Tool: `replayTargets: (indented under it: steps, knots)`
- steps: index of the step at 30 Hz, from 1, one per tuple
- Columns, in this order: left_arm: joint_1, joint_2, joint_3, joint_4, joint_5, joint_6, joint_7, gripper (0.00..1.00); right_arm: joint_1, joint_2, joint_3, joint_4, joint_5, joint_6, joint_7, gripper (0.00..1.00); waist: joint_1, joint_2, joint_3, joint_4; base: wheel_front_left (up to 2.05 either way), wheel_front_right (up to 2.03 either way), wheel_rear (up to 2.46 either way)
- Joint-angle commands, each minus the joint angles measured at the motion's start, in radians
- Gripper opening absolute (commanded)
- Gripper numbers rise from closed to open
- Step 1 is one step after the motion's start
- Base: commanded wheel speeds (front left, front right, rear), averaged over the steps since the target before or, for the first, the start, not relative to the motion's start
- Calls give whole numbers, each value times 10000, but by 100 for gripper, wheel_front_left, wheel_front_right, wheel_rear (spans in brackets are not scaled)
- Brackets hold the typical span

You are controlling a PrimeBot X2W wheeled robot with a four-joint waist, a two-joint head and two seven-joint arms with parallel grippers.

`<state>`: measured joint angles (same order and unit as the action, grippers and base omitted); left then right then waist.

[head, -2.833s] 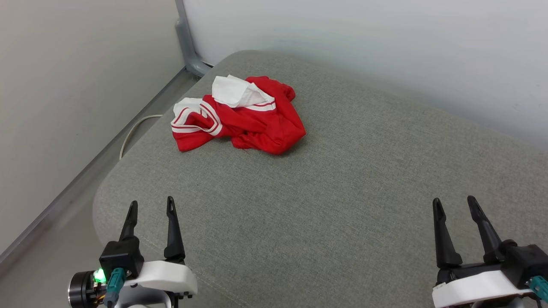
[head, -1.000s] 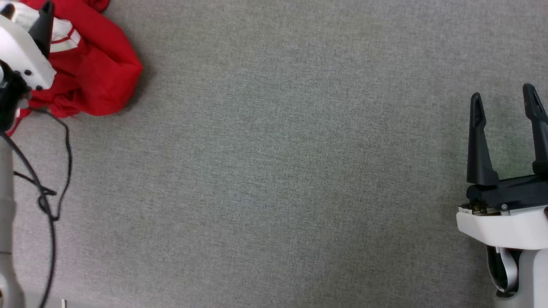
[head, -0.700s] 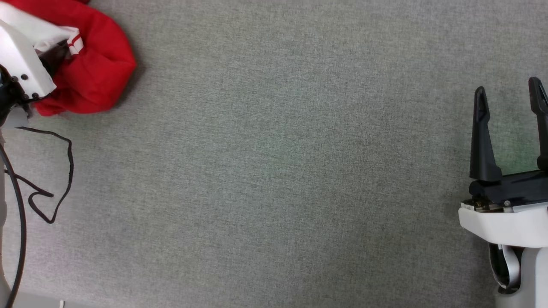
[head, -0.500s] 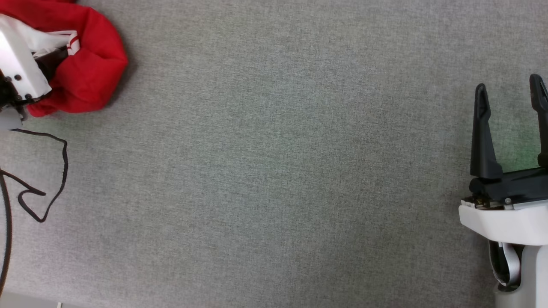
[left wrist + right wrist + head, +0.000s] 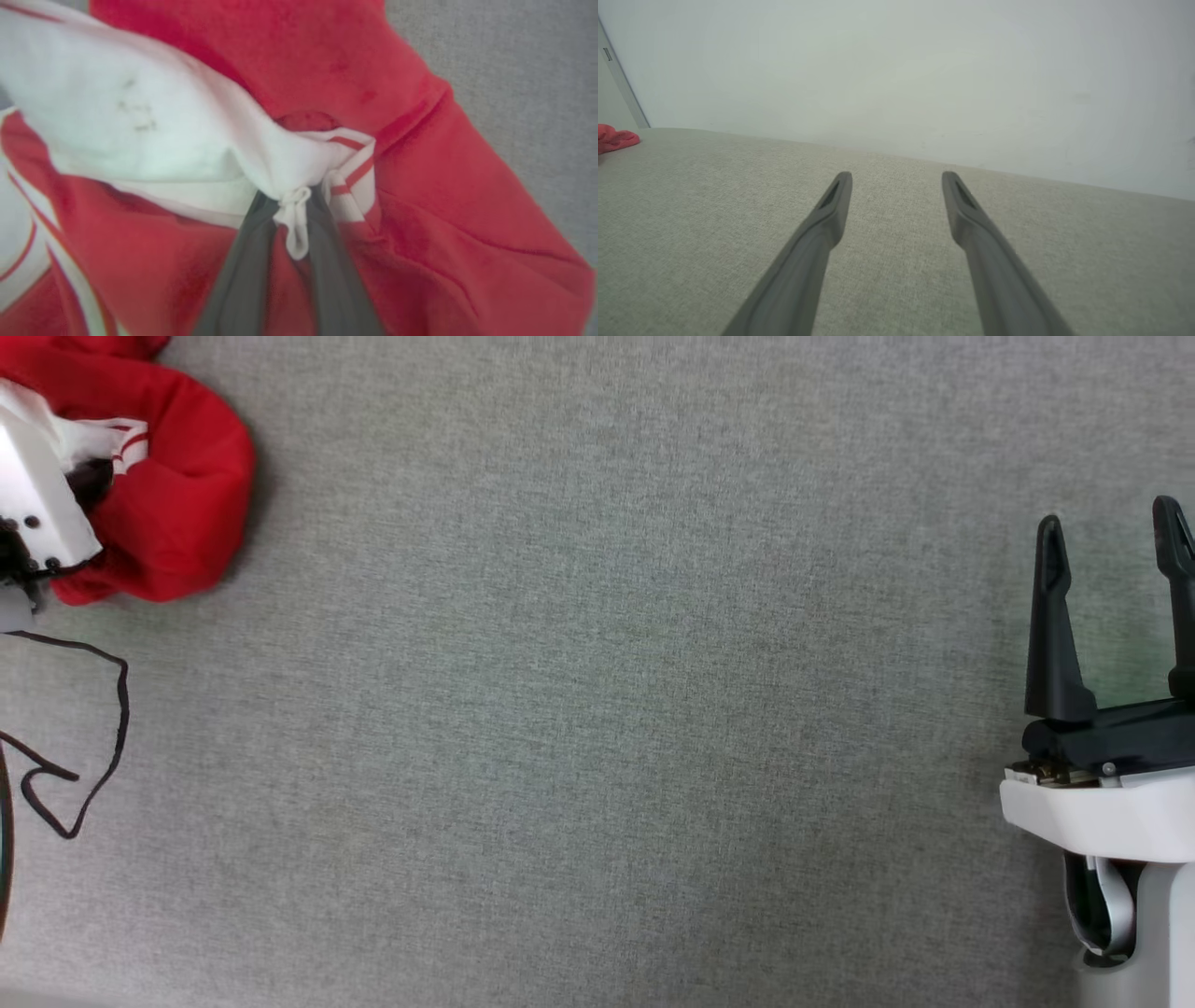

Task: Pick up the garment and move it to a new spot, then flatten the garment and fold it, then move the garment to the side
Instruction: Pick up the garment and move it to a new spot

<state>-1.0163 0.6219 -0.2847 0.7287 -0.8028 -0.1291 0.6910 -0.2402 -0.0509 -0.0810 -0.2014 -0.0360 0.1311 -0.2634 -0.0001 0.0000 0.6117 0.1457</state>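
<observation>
The garment (image 5: 177, 495), red with white sleeves and stripe trim, lies crumpled at the head view's upper left on the grey cushion. In the left wrist view my left gripper (image 5: 293, 198) is shut on a pinched fold of the garment's (image 5: 420, 196) white sleeve, the cloth bunched between the two dark fingers (image 5: 243, 266). The white body of the left gripper covers part of the heap in the head view. My right gripper (image 5: 1111, 537) stands open over bare cushion at the right, nothing between its fingers (image 5: 822, 233). A bit of the red garment (image 5: 614, 139) peeks in at the right wrist view's left edge.
A grey fabric cushion (image 5: 597, 709) spreads across the head view. A thin black cable (image 5: 107, 709) loops over it at the left edge. A pale wall (image 5: 896, 70) rises behind the cushion's far edge in the right wrist view.
My left gripper has gone from open to shut on the sleeve cloth. The heap's red edge has bunched a little leftward. The right gripper has moved across and down.
</observation>
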Motion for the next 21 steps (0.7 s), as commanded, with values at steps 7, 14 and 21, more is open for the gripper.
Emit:
replayTargets:
  steps: [7,14,21]
  knots:
    - [-356,532,-891,-856,-28,1,-669,0,326,13,19,273,294,-7,-21,100,1,0,-1157,-50,0,0,0]
    - [-843,916,-2072,-2234,-64,1,-913,0,647,13,-89,479,661,-7,-21,100,1,0,-2113,-228,0,0,0]
    - [-1284,803,-3378,-3856,-87,0,-832,0,934,15,-167,641,1007,-7,-21,100,1,0,-2797,-649,0,0,0]
